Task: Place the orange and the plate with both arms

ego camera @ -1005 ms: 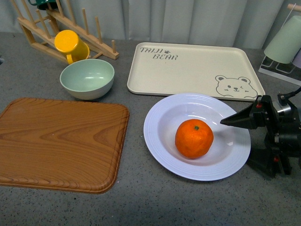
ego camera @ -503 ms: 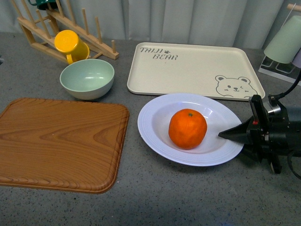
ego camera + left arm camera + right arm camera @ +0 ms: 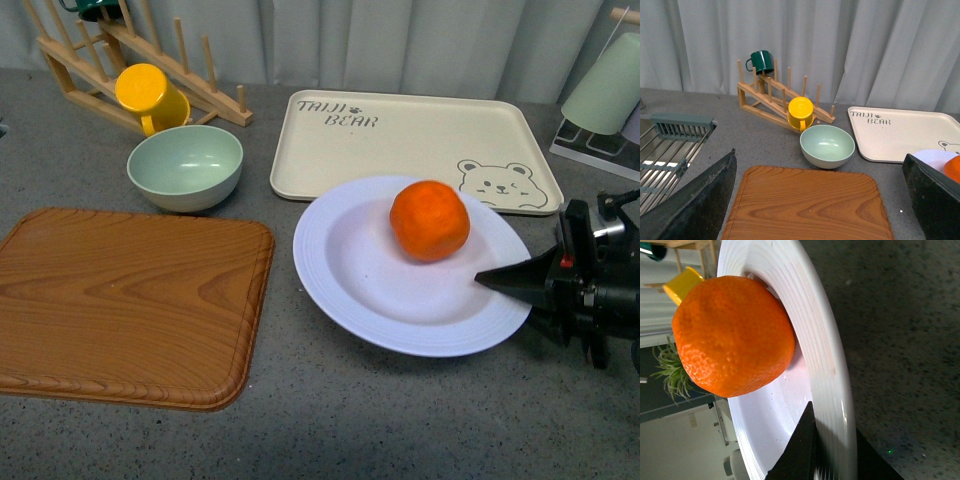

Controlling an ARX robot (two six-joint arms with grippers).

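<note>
Right gripper (image 3: 497,280): closed on the right edge of the plate (image 3: 330,270), 1 finger on top of the ridged rim, the other beneath it.
Plate: on the right half of the desk (image 3: 300,420), in front of the tray (image 3: 400,140); its far edge covers the tray's near edge in the front view, and whether they touch cannot be told.
Orange (image 3: 429,220): inside the plate, on the far right part of the well, against the slope of the rim.
Left gripper (image 3: 819,153): 2 fingers spread wide, nothing between them, short of the board (image 3: 130,300).
Board: left of the plate, apart from it.
Bowl (image 3: 185,166): behind the board, empty.
Mug (image 3: 147,94): yellow, on the rack (image 3: 190,80) behind the bowl.
</note>
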